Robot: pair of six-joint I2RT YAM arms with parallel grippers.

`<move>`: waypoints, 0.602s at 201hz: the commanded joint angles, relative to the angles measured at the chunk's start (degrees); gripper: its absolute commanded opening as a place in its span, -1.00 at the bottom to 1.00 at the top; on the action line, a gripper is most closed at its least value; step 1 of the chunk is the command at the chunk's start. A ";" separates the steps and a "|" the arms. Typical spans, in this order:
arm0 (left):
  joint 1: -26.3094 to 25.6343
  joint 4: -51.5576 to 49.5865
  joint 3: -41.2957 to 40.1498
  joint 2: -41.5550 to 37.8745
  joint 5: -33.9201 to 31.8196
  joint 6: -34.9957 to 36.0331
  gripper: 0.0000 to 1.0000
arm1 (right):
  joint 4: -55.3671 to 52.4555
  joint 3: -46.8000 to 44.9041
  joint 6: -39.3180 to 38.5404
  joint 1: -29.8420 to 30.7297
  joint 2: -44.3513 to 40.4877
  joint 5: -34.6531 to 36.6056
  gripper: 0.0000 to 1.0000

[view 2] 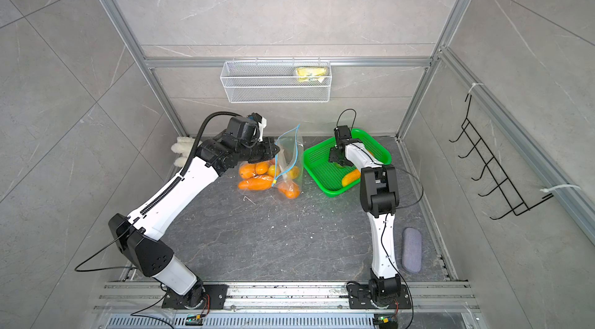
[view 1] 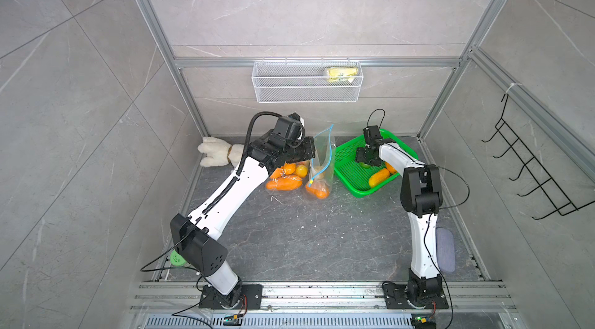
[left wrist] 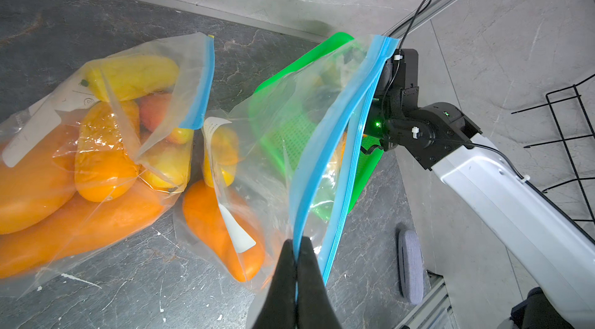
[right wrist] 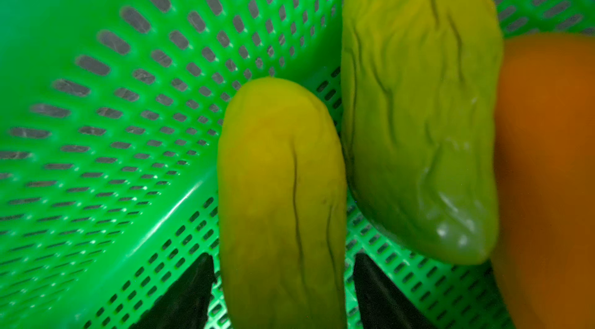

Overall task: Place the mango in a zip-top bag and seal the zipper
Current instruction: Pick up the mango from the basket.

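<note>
While the left jaws are pressed together on the blue zipper edge of the bag (left wrist: pixel 322 150), holding it upright over the table (view 1: pixel 306 240), the right jaws sit low in the green basket (right wrist: pixel 112 102). They are spread either side of a yellow-green mango (right wrist: pixel 280 198) on the basket floor. Whether they touch it is unclear. A second mango (right wrist: pixel 418 102) lies just beside it. A filled bag (view 1: pixel 285 179) lies near the held one.

Mango (right wrist: pixel 280 182): yellow-green, wrinkled, straddled by right end effector (right wrist: pixel 283 264). Zip-top bag (left wrist: pixel 280 137): clear, unsealed, upright, rim pinched in left end effector (left wrist: pixel 295 266).
</note>
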 commanded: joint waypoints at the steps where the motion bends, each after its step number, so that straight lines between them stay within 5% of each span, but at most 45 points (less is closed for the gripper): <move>1: 0.32 1.28 2.73 -1.05 0.80 1.12 -1.00 | -5.07 5.66 -0.91 0.09 3.30 1.61 0.27; 47: 0.26 2.67 0.23 -2.83 1.07 0.45 -1.00 | -0.74 -1.21 -0.60 1.04 -7.25 -3.81 -0.49; 96: 0.32 3.58 0.39 -1.34 2.28 -0.59 -1.00 | 29.21 -31.08 4.14 7.88 -41.87 -13.06 -0.64; 121: 0.40 3.93 1.67 -0.13 3.40 -1.13 -1.00 | 44.38 -40.01 6.92 14.06 -51.35 -13.66 -0.67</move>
